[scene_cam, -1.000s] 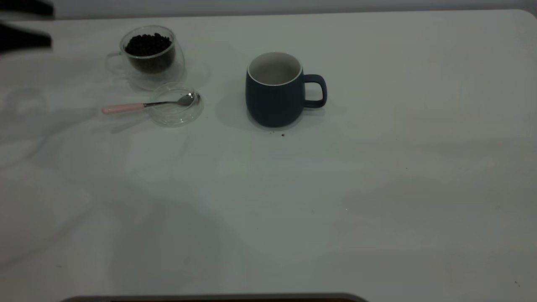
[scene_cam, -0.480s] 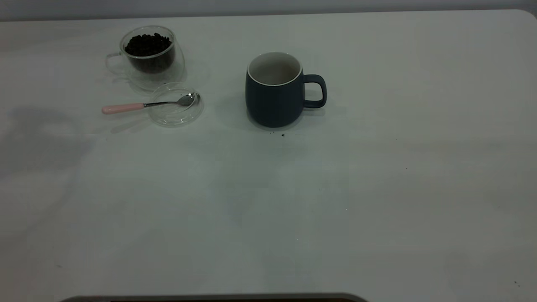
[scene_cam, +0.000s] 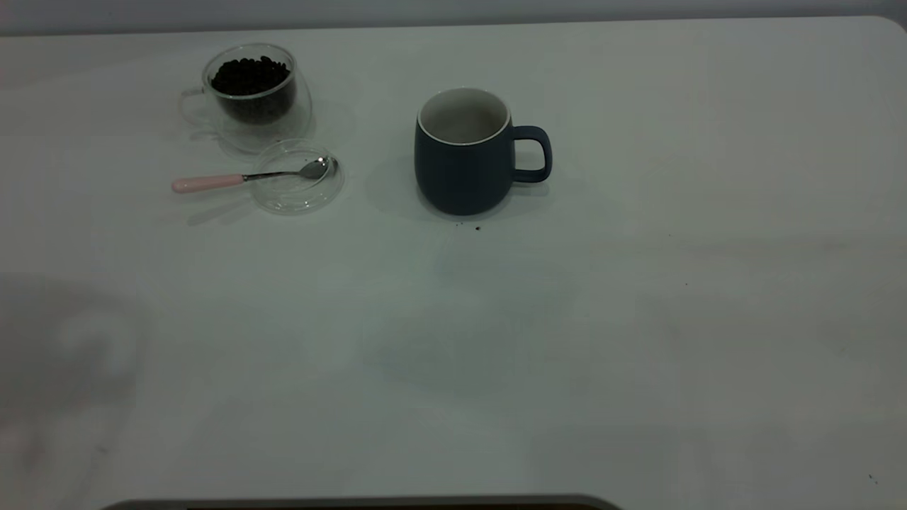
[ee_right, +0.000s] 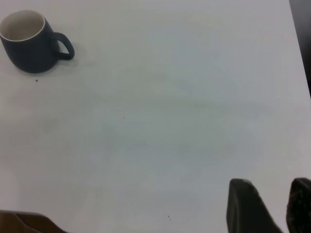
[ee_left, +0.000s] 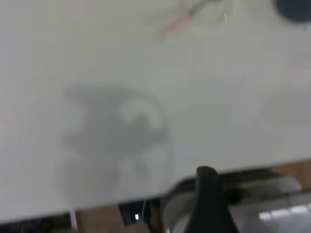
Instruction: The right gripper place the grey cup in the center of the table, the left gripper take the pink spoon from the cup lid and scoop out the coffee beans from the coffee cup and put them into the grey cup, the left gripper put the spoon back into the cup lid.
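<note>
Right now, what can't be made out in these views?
- Left end effector: left wrist view, blurred and cut off by the edge; opening unreadable.
- Grey cup: its bottom is hidden behind its own wall in the exterior view.
- Both arms: outside the exterior view.

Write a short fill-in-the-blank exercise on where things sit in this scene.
1. The pink spoon has its bowl resting on the ____.
2. The coffee beans fill the clear ____.
3. The grey cup has its handle pointing away from the ____ cup.

Missing words: cup lid; coffee cup; coffee
</note>
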